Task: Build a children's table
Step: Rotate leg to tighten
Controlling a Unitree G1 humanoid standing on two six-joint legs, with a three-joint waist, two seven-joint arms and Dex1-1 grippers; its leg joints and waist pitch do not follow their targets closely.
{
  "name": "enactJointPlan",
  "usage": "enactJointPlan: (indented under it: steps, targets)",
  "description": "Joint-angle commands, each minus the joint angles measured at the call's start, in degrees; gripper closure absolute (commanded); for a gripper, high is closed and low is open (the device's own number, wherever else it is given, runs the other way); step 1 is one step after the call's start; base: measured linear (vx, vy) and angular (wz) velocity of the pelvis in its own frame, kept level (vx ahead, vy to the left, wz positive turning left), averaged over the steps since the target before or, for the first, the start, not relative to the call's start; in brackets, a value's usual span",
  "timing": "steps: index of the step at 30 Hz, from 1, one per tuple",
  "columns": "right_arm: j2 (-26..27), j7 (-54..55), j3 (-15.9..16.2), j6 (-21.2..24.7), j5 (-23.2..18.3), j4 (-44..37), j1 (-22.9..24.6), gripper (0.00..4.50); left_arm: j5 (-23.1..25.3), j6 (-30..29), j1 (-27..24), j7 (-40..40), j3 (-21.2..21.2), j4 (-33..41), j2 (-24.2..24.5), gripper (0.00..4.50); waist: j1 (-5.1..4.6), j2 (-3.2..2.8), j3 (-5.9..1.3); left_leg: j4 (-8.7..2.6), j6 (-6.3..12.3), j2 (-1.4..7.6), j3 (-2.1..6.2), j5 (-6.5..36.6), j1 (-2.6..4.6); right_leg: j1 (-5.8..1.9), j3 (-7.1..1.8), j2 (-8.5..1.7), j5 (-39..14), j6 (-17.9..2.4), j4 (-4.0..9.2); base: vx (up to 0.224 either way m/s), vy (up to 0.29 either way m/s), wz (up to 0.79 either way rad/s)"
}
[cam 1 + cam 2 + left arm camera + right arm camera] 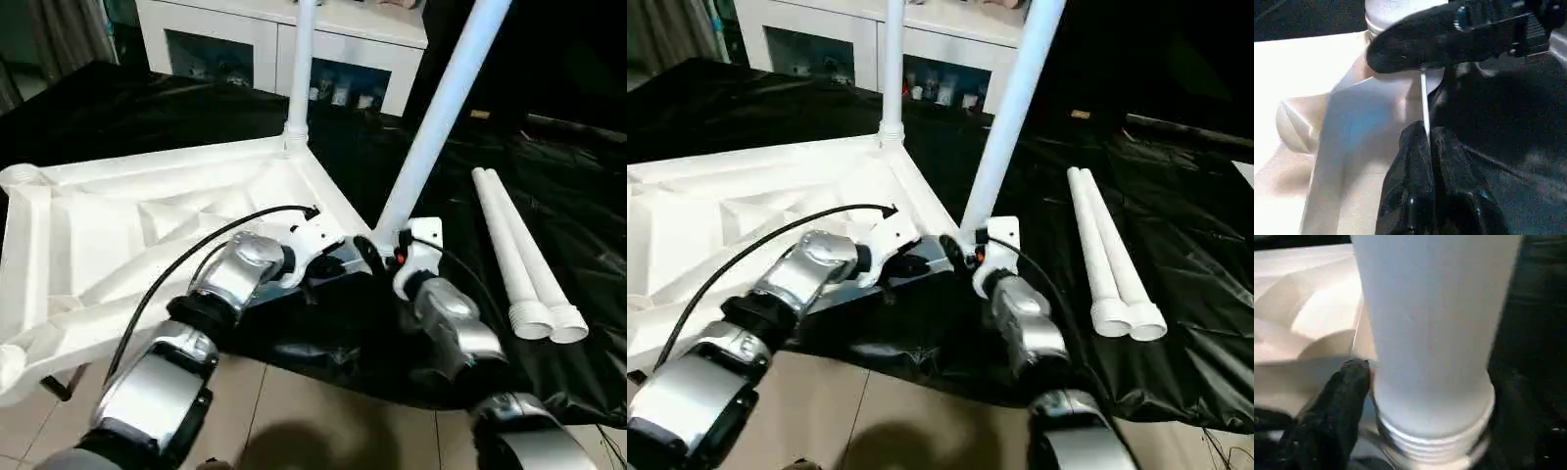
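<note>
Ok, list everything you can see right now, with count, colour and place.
Top: one, white, upside down on the black sheet, ribs up.
Fitted leg: one, white, upright in the far corner socket.
Held leg: one, white, tilted, threaded end at the near corner.
Spare legs: two, white, side by side on the sheet, robot's right.
Sheet: one, black, under everything.
Cabinet: one, white, behind.
Left tool: black, shut on the top's edge.
Right tool: black, around the held leg.

One tabletop [118, 235], four legs [446, 108], two claws [367, 257].
</note>
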State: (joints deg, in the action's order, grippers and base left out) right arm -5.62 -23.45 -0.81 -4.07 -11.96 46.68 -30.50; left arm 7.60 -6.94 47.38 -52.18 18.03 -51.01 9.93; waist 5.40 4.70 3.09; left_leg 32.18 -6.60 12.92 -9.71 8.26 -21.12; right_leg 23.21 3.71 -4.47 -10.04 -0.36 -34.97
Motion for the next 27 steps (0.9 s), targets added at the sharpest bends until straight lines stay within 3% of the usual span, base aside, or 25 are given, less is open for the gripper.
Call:
enactJointPlan:
  steps: [1,5,7,8,12,15,16,19,27]
  targets:
    - [-2.75,-5.71,1.43,0.22,-0.03,-4.11,1.7,0.64,0.13,1.86,-1.58,-5.21,2.4,2.01,1.13,4.5,0.36,-0.67,-3.81,-3.34,2.09,0.11,-0.47,15.72,0.44,-3.01,-2.08,-3.03,-12.01,-10.55,4.42,0.0,0.0,0.0]
    - [-10.28,-20.65,3.78,3.57,-2.32,-14.46,7.94,0.64,-2.35,4.6,-5.63,-19.84,5.59,10.29,6.83,4.5,0.9,-0.63,-3.63,-3.44,3.45,0.39,-0.45,15.35,0.53,-3.19,-2.21,-2.96,-9.88,-11.14,4.3,0.0,0.0,0.0]
    - [-14.49,-27.35,4.91,7.69,-4.45,-20.24,10.99,0.64,-4.27,1.94,-6.84,-25.02,6.15,14.48,9.01,4.5,1.33,-0.61,-3.69,-3.4,3.78,0.69,-0.53,16.06,0.79,-2.92,-2.24,-2.96,-9.36,-11.88,4.0,0.0,0.0,0.0]
    - [-14.49,-27.35,4.91,7.69,-4.45,-20.24,10.99,0.64,-4.27,1.94,-6.84,-25.02,6.15,14.48,9.01,4.5,1.23,-0.18,-3.52,-3.47,3.82,0.65,-0.64,16.47,0.75,-2.9,-2.21,-2.83,-10.03,-11.94,4.14,0.0,0.0,0.0]
    - [-20.45,-34.52,6.92,10.24,-5.04,-25.01,14.02,0.64,-5.01,-0.79,-6.9,-29.9,6.54,17.88,11.62,4.5,1.69,-0.03,-3.36,-3.6,2.43,0.63,-0.52,17.84,0.75,-2.8,-2.2,-3.21,-15.91,-10.37,4.55,0.0,0.0,0.0]
    - [-21.45,-36.04,7.71,10.89,-4.78,-26.05,14.63,0.64,-5.19,-0.74,-6.97,-29.81,6.31,18.34,11.77,4.5,1.78,0.1,-3.34,-3.56,2.13,0.52,-0.48,17.5,0.53,-2.75,-2.18,-3.33,-17.52,-9.18,4.73,0.0,0.0,0.0]
    - [-21.65,-36.49,8.18,11.09,-4.22,-26.52,14.84,0.64,-5.43,-0.62,-7.12,-29.7,6.13,18.86,11.92,4.5,1.85,-0.14,-3.38,-3.51,1.97,0.53,-0.47,17.37,0.64,-2.61,-2.19,-3.36,-17.48,-9.11,4.75,0.0,0.0,0.0]
    - [-20.5,-35.19,7.84,11.68,-3.7,-26.72,14.57,0.64,-5.86,-1.08,-7.6,-29.72,6.12,20.24,12.27,4.5,1.72,-0.13,-3.47,-3.48,1.68,0.49,-0.42,16.93,0.57,-2.63,-2.11,-3.23,-16.55,-9.35,4.57,0.0,0.0,0.0]
    - [-19.1,-33.8,8.32,12.85,-4.46,-27.31,14.8,1.42,-6.11,-2.26,-7.89,-30.16,6.7,21.69,12.11,4.5,1.51,-0.4,-3.63,-3.4,1.36,0.41,-0.42,16.58,0.58,-2.78,-2.08,-3.04,-13.34,-10.37,4.29,0.0,0.0,0.0]
